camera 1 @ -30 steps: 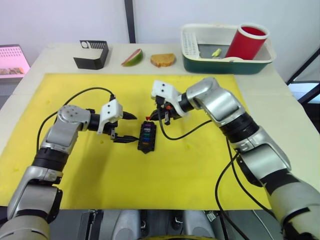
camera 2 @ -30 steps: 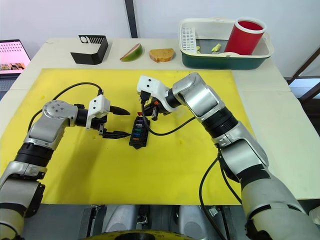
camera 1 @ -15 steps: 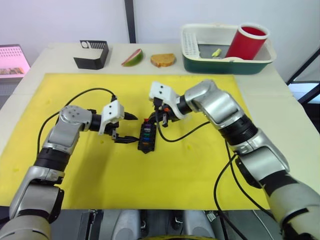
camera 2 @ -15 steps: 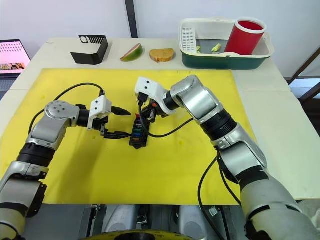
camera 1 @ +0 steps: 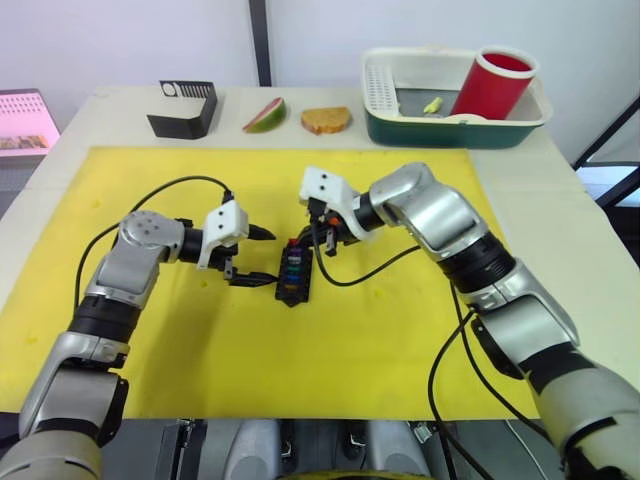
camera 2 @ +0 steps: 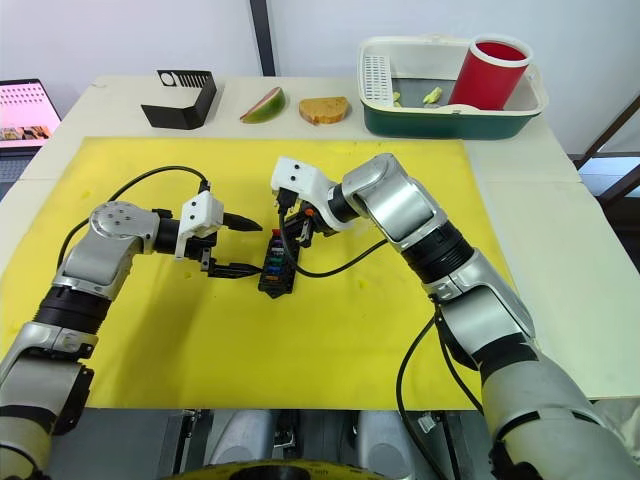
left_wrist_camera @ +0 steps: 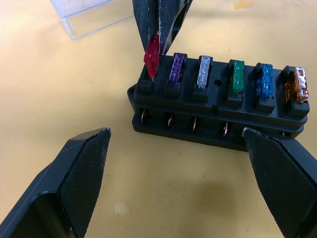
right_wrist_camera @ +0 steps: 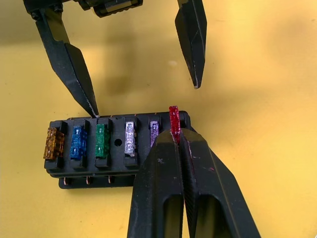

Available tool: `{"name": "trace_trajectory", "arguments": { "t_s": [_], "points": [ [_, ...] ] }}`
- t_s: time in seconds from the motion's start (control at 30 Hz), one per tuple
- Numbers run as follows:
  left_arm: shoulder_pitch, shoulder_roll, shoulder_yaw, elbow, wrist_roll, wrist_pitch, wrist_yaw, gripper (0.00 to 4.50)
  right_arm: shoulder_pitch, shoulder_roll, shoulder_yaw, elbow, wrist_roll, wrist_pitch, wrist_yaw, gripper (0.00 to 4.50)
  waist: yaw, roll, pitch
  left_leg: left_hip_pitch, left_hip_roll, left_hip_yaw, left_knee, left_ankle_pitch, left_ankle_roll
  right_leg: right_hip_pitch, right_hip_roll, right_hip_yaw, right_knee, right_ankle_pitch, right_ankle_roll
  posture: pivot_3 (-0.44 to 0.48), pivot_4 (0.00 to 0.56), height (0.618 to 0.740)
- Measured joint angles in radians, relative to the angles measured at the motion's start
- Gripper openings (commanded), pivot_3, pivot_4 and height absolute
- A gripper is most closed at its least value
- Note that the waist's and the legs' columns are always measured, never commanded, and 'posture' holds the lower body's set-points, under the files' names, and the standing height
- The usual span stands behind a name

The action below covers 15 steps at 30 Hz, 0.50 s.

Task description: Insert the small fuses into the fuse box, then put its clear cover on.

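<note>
The yellow mat (camera 1: 200, 340) covers most of the table (camera 1: 590, 230) in front of me. At the far edge stand a green-and-white basin (camera 1: 455, 125) holding a red cup (camera 1: 492, 85), a black slotted stand (camera 1: 185, 108), a fruit slice (camera 1: 265, 115) and a bread slice (camera 1: 326, 120). My right gripper (right_wrist_camera: 174, 130) reaches in from the right over the far end of the fuse box (camera 1: 294, 273), which lies flat near the middle of the mat. My left gripper (camera 1: 256, 256) sits just beside the box on its left side; its two fingers are spread wide apart, one tip resting against the long edge of the box near the green fuse (right_wrist_camera: 101, 140) and the other raised clear of it. My right fingers are pressed together, clamped on the red fuse (left_wrist_camera: 151, 55), which stands upright at the end slot of the box. In the slots beside it sit the purple fuse (left_wrist_camera: 176, 68), the pale grey fuse (left_wrist_camera: 203, 71), the green fuse, the blue fuse (left_wrist_camera: 265, 81) and the orange fuse (left_wrist_camera: 296, 84), in that order. The clear cover (left_wrist_camera: 89, 16) lies on the mat near the red-fuse end of the box, apart from it.
</note>
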Motion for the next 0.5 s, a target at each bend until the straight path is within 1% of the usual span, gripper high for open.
{"name": "trace_trajectory", "arguments": {
  "t_s": [0.5],
  "points": [
    [0.000, 0.000, 0.000, -0.006, 0.000, 0.006, 0.000, 4.47, 0.000, -0.004, 0.000, 0.004, -0.008, -0.014, 0.002, 0.00, 0.000, 0.000, 0.000, 0.000, 0.000, 0.000, 0.000, 0.000, 0.000, 0.000, 0.000, 0.000, 0.000, 0.000, 0.000, 0.000, 0.150, 0.740]
  ]
}}
